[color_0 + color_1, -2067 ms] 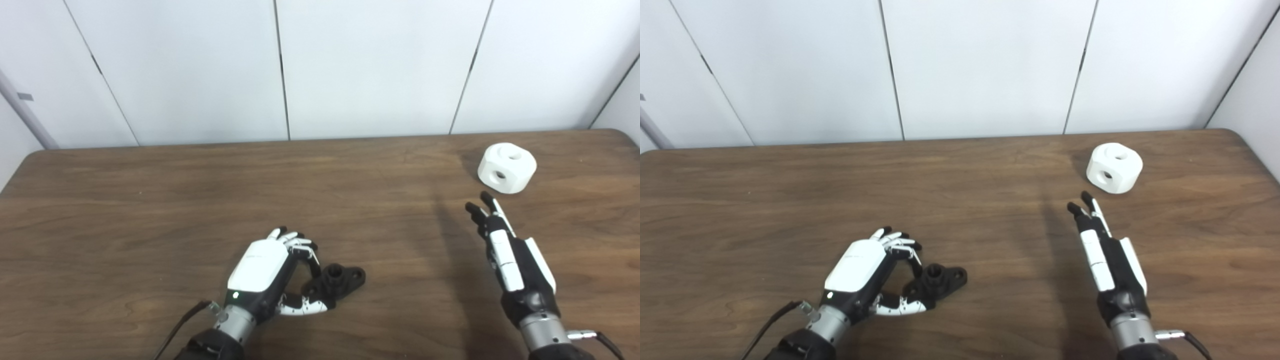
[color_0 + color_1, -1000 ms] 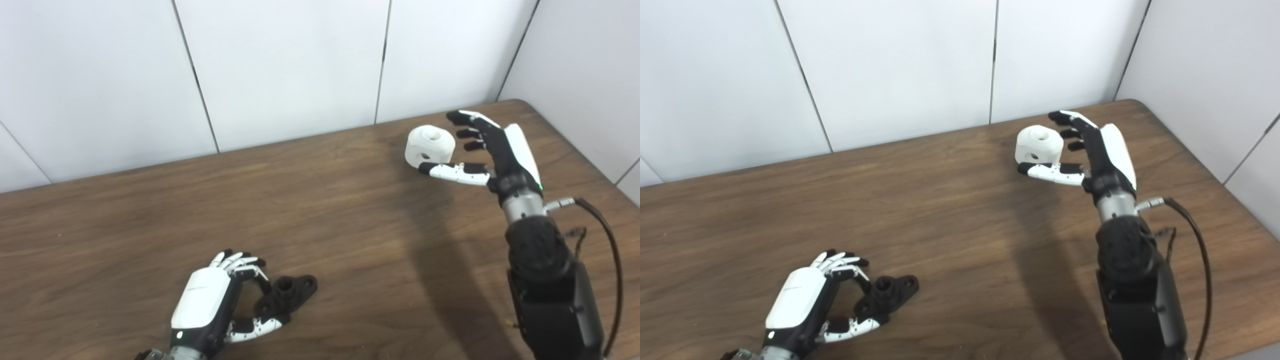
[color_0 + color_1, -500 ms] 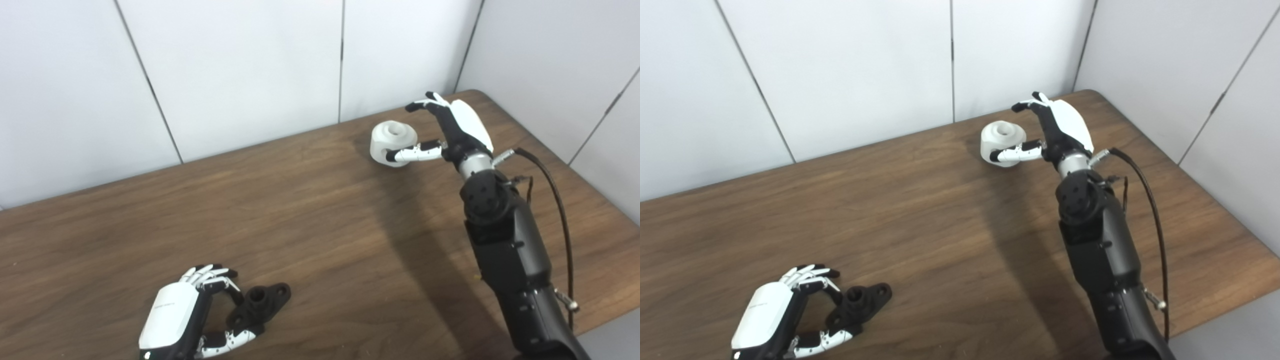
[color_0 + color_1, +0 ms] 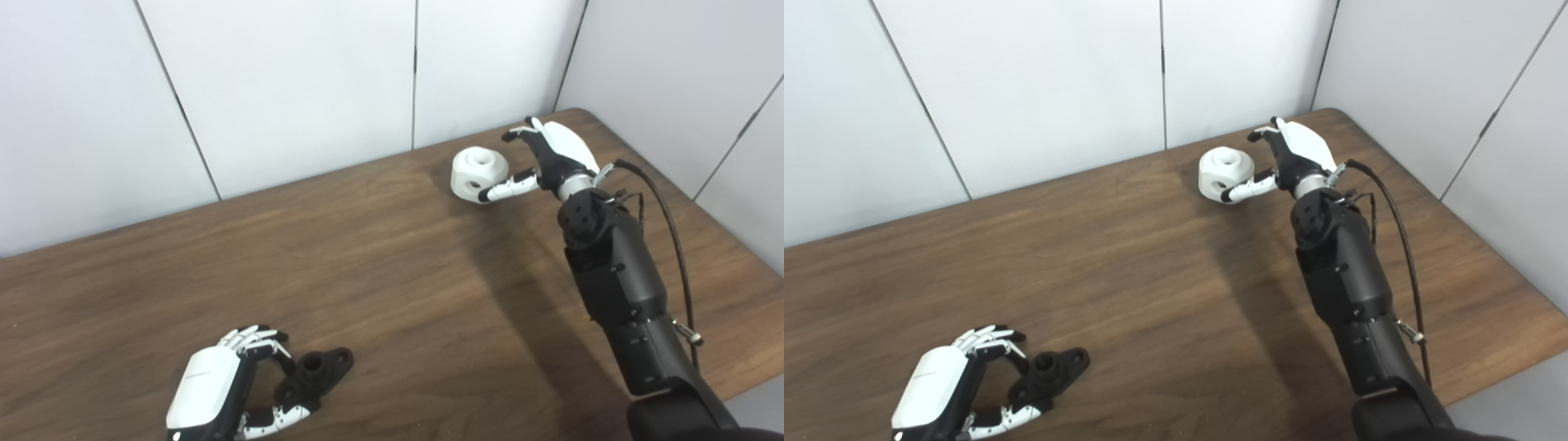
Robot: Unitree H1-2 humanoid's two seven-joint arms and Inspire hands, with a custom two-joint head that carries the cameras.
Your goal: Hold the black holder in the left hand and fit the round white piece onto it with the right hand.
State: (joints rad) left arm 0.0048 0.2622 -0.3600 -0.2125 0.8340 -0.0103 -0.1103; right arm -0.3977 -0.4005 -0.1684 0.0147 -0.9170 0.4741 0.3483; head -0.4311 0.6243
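At the tabletop's (image 4: 392,257) far right, the right hand (image 4: 548,160) cups fingers apart around the round white piece (image 4: 479,174), which needs a firm squeeze on opposite sides before lifting, its top hole facing up; the left hand (image 4: 226,386) holds between thumb and fingers the near end of the black holder (image 4: 315,370), whose long axis runs diagonally up-right.

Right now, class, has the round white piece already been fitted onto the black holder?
No, the round white piece sits far across the table from the black holder.
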